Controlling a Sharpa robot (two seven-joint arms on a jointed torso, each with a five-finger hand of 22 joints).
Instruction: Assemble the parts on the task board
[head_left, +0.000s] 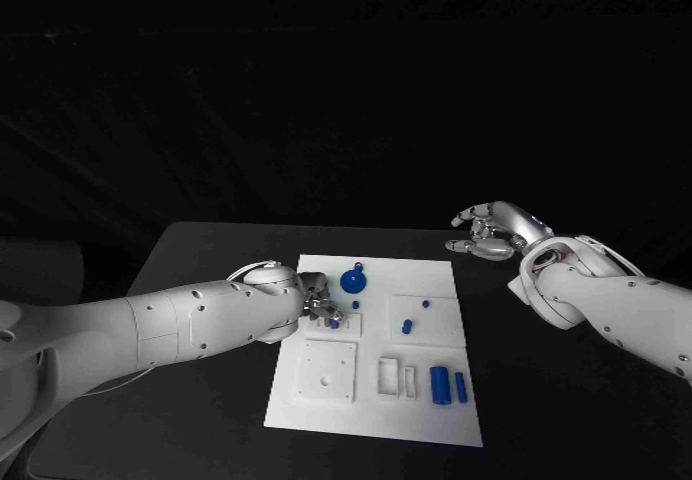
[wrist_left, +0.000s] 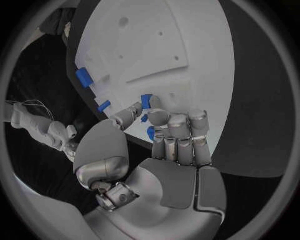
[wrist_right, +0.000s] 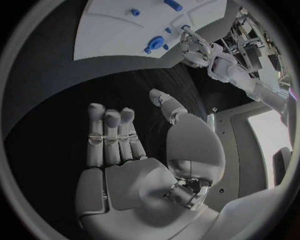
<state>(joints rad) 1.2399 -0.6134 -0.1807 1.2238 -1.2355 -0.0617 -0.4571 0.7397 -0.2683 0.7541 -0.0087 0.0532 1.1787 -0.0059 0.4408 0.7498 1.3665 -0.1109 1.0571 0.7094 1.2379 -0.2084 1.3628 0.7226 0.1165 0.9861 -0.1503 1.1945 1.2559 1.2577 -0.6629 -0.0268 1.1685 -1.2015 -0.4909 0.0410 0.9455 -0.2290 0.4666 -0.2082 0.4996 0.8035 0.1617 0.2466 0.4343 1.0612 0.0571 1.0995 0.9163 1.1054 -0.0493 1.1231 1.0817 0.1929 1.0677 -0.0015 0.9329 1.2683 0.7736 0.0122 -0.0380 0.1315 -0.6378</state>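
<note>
White rectangular task board (head_left: 433, 420) on the black worktop (head_left: 216, 250), no legible writing, two blue cylinders (head_left: 449, 385) on its near right part, left hand (head_left: 320, 303) pinching a small blue part (wrist_left: 146, 101) over the board, right hand (head_left: 495, 230) spread, empty, beside the board.

One white board (head_left: 368, 415) carries seven blue pieces, as far as the head view shows. One piece (head_left: 332, 322) sits between the left hand's (head_left: 320, 303) fingertips, and one round piece (head_left: 355, 280) and one small peg (head_left: 356, 303) lie just beyond that hand. Two more pegs (head_left: 426, 300) lie toward the right hand (head_left: 493, 232), and two cylinders (head_left: 438, 384) lie well apart from both hands.
</note>
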